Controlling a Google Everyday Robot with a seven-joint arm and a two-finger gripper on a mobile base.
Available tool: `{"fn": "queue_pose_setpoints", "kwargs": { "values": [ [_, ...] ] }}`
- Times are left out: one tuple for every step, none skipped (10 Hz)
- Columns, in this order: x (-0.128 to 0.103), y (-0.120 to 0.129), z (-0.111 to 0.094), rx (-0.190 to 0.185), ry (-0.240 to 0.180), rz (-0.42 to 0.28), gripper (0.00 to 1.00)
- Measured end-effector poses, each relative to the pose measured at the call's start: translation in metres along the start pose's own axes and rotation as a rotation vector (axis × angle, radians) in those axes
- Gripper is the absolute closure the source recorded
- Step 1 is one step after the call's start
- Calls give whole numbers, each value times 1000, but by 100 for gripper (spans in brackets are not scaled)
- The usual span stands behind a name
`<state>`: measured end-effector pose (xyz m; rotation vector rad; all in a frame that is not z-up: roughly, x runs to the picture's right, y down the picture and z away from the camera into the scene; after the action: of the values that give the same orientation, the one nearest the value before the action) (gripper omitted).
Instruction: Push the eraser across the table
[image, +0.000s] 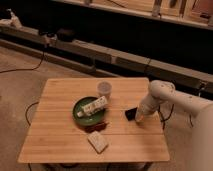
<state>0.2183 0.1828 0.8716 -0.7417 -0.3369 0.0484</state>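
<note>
The eraser (131, 114), a flat black slab, lies on the light-wood slatted table (60, 135) right of centre, near the right edge. My gripper (138, 118) is down at the table surface at the eraser's right end, gripping it. The white arm comes in from the right, over the table's right edge.
A green plate (80, 116) carrying a white tube-like object (95, 106) sits left of the eraser. A pale cup (104, 89) stands behind the plate. A whitish block (98, 142) lies near the front edge. Cables run across the floor on both sides of the table.
</note>
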Motion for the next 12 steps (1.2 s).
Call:
{"fn": "queue_pose_setpoints", "kwargs": {
  "values": [
    [2,-8,0,31,-9,24,75],
    [3,-14,2,57,-15,42,75],
    [3,-21,3,86,-24,60,75],
    [4,-27,4,113,-22,69,75],
    [5,-31,5,125,-20,73,75],
    [8,-35,5,140,-17,82,75],
    [11,-38,5,150,-12,88,75],
    [14,-43,4,156,-6,90,75],
    [18,-48,1,166,0,94,75],
    [22,-53,-2,172,1,97,75],
    [25,-59,-5,180,1,101,75],
    [27,-63,-8,186,0,104,75]
  ]
}}
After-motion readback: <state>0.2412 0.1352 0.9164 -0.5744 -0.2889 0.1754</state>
